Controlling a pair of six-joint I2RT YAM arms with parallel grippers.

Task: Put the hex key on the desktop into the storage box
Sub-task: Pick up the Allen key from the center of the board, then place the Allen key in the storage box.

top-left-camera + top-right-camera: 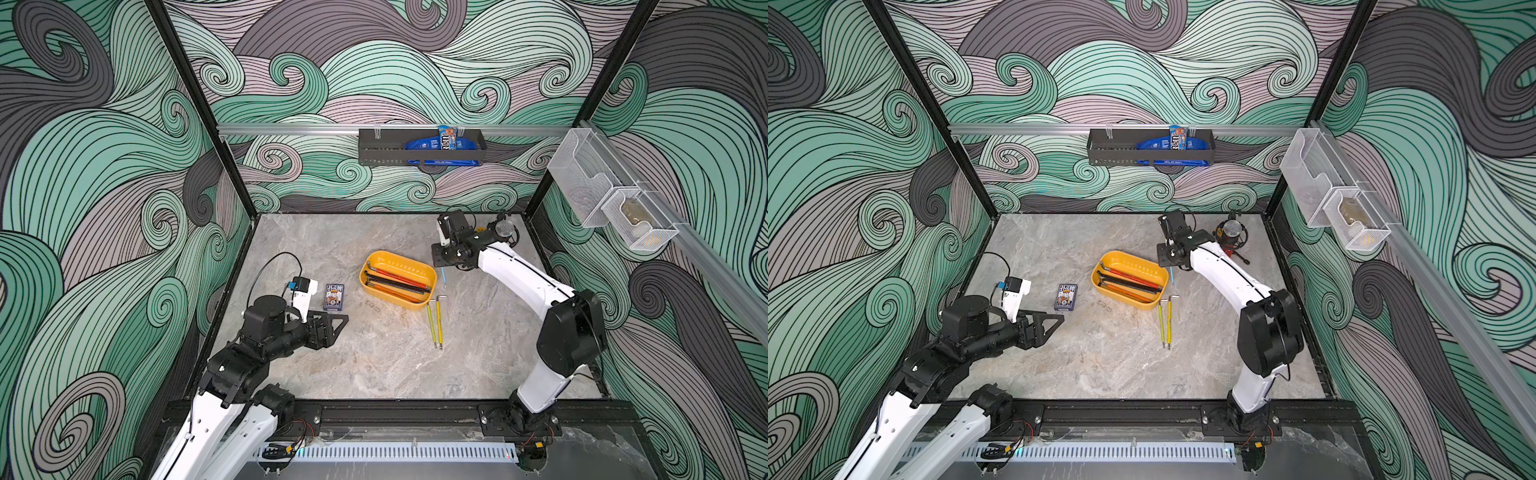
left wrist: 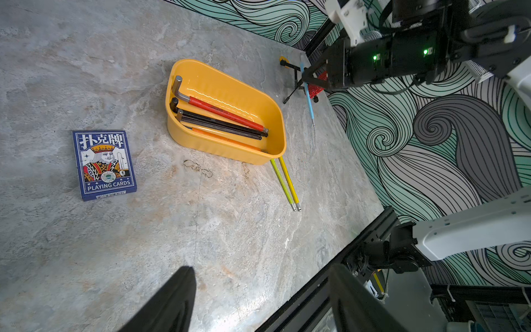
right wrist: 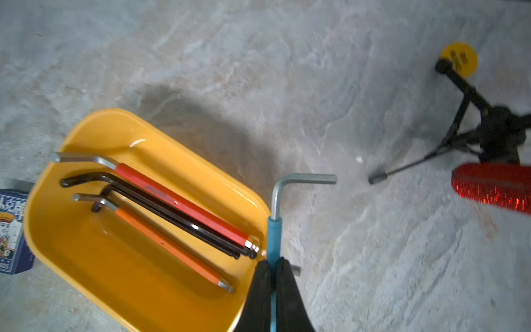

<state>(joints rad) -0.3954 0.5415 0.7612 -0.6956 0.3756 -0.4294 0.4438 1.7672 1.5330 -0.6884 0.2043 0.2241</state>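
The right gripper [image 3: 274, 263] is closed on the blue sleeve of a blue key [image 3: 274, 235]; its two black fingers [image 3: 260, 287] pinch the sleeve with no gap showing. The key hangs from the fingers just outside the right end of the box [image 1: 399, 259], beside the rim and not inside it. Its bare steel bend sticks out past the sleeve. Whether its lower tip touches the desktop [image 1: 374, 365] I cannot tell. Four more keys lie lengthwise in the box, side by side: a red key [image 3: 181, 201] along the far wall, two black keys [image 3: 161, 207] next to it, and an orange key [image 3: 166, 244] nearest. Two keys are on the desktop still, a green key [image 1: 432, 324] and a yellow key [image 1: 439, 324]. They lie parallel and touching, or almost so. Their bent heads are just beside the near right corner of the box, and their shafts run toward the near edge. The left gripper [image 2: 261, 267] hovers over the near left part of the desktop, well apart from the box. Its fingers [image 2: 172, 301] stand apart with nothing between them. A pack of cards [image 1: 334, 297] lies flat between that gripper and the box. A microphone [image 1: 505, 228] on a small tripod stands in the far right corner, behind the right arm.
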